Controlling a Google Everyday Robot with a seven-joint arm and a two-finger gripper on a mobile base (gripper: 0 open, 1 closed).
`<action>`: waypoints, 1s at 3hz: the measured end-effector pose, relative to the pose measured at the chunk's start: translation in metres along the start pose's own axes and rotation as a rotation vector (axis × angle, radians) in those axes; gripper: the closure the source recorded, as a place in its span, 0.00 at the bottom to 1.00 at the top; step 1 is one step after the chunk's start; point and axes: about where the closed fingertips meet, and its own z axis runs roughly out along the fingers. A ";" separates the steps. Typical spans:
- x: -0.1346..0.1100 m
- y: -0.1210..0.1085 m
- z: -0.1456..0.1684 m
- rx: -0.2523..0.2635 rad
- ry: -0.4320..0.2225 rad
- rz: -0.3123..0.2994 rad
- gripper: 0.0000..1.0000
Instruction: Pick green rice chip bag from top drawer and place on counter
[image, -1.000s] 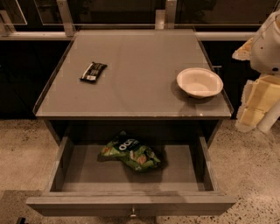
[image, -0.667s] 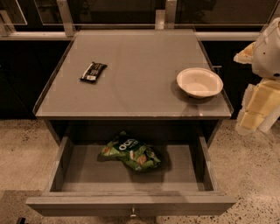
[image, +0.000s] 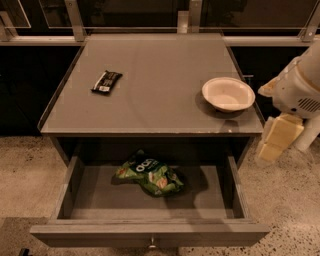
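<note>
green rice chip bag (image: 150, 176): lies crumpled on the drawer floor, about mid-width and towards the back, lower than the gripper (image: 277, 139) and well to its left.
top drawer (image: 95, 197): stands pulled out beneath the counter; its right wall is just left of the gripper and below it; a small metal knob (image: 152, 245) sits on the front panel.
counter (image: 155, 85): flat grey top with a thin raised rim, left of the gripper; its front right corner is the part nearest the gripper.
gripper: hangs beside the counter's right edge, outside the drawer, over the speckled floor (image: 295, 200), well apart from the bag; it is spread fully open.
arm (image: 300, 85): white, enters from the right, above the gripper.
white bowl (image: 228, 93): on the counter's right side, near the gripper, up and to its left.
black wrapper bar (image: 106, 81): on the counter's left part, far left of the gripper, well apart from the bowl.
</note>
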 end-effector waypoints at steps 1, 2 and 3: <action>0.000 0.000 0.002 -0.005 0.003 0.000 0.00; 0.012 0.020 0.012 -0.003 -0.027 0.044 0.00; 0.021 0.059 0.044 -0.016 -0.116 0.139 0.00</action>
